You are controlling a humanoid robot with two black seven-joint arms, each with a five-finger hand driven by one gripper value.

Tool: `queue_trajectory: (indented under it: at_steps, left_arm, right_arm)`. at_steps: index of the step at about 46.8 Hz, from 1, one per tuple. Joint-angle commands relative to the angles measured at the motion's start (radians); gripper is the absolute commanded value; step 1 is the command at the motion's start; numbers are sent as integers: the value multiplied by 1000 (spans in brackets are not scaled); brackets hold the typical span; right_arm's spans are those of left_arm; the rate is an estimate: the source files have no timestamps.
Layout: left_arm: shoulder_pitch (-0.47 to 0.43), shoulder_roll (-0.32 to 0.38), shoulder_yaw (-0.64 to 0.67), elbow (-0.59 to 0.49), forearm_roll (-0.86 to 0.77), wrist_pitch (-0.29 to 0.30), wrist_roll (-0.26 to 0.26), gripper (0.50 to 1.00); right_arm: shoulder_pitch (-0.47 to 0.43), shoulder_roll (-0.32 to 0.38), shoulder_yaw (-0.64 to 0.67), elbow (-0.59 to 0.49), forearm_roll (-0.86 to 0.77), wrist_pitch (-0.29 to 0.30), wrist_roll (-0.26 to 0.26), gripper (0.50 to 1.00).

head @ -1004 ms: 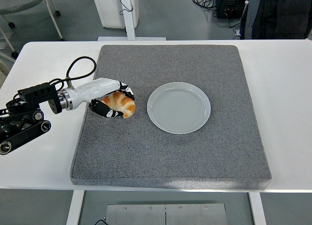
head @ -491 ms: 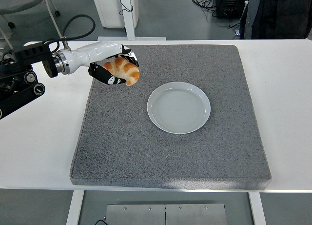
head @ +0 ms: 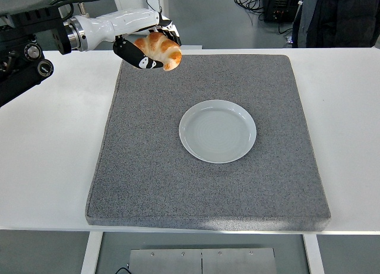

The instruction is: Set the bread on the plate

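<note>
Left hand [head: 145, 47] gripped the bread [head: 160, 49], fingers curled under it. Held above mat's [head: 178, 185] far-left corner, w/ plate [head: 218, 131] well apart, near-right.

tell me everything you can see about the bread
The bread is a golden-brown croissant-shaped roll with a glossy, ridged crust, paler at its tip. It is held in the left hand, whose black fingers curl under and behind it. It shows over the far left corner of the grey mat, tip pointing down and right, well away from the empty plate.
</note>
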Motion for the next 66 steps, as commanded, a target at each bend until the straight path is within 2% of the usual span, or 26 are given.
queue_trajectory:
  at_steps: [1,14,26,30,42,52,62,66]
  left_arm:
    - [-5,-21,2,2,6,0,-2,500]
    - [-56,-119,74,25,8,0,-2,500]
    - [-86,-245,105,117,9,0,-6,500]
    - [-86,-300,119,161,8,0,-29,500]
    - [-70,-409,166,231,4,6,-42,500]
    - [-44,-506,203,333,0,12,-80,500]
    - [-7,-552,206,381,1,17,-83,500]
    - [7,-555,220,416,6,35,-83,500]
  right_arm:
    - [-1,0,0,1,0,0,0,1000]
    - [-1,0,0,1,0,0,0,1000]
    - [-1,0,0,-1,0,0,0,1000]
    - [-1,0,0,-1,0,0,0,1000]
    - [1,0,0,-1,0,0,0,1000]
    - [-1,0,0,-1,0,0,0,1000]
    - [-1,0,0,0,0,0,0,1000]
    - [-1,0,0,-1,0,0,0,1000]
